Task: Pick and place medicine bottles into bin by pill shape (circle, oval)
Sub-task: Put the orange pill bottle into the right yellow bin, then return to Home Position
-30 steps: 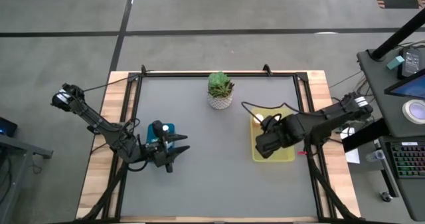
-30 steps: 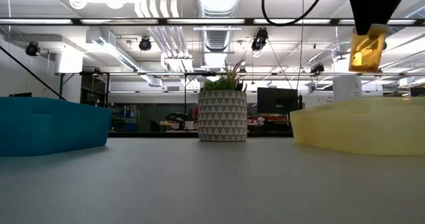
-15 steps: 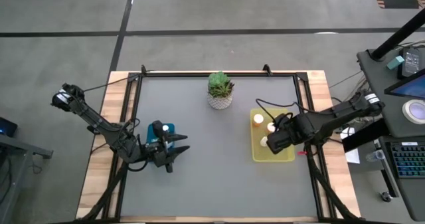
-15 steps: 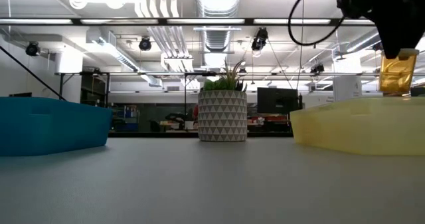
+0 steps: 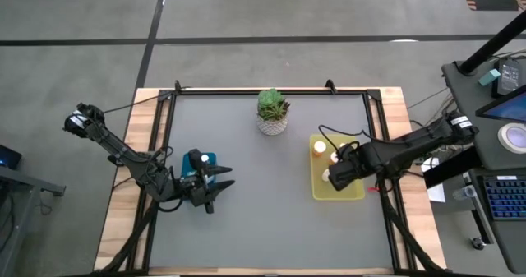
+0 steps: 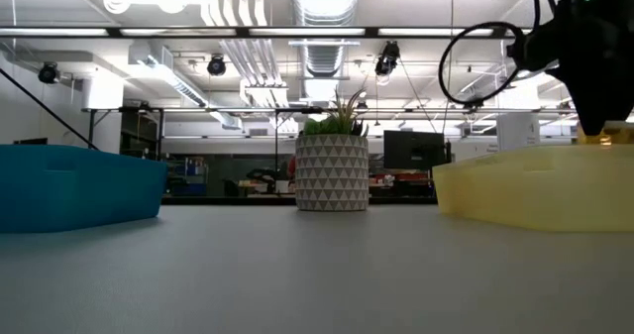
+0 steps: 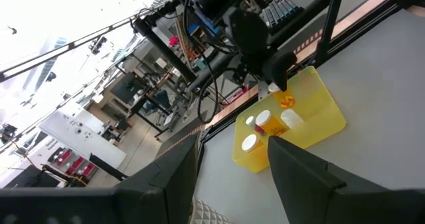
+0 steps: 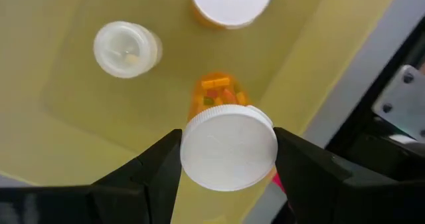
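Five bottles in all at the yellow bin (image 5: 353,193): four standing inside (image 8: 127,48), one amber, white-capped bottle (image 8: 226,141) clamped upright in the right end effector (image 5: 339,172), lowered within the bin for release. Smooth translucent plastic, round caps. Left end effector (image 5: 215,186) parked beside the blue bin (image 5: 205,159), empty, fingers parted.

No text, label or number can be read anywhere.

Right tool (image 8: 229,159) with amber bottle (image 8: 226,139) lower, apparently inside yellow bin (image 5: 355,190).
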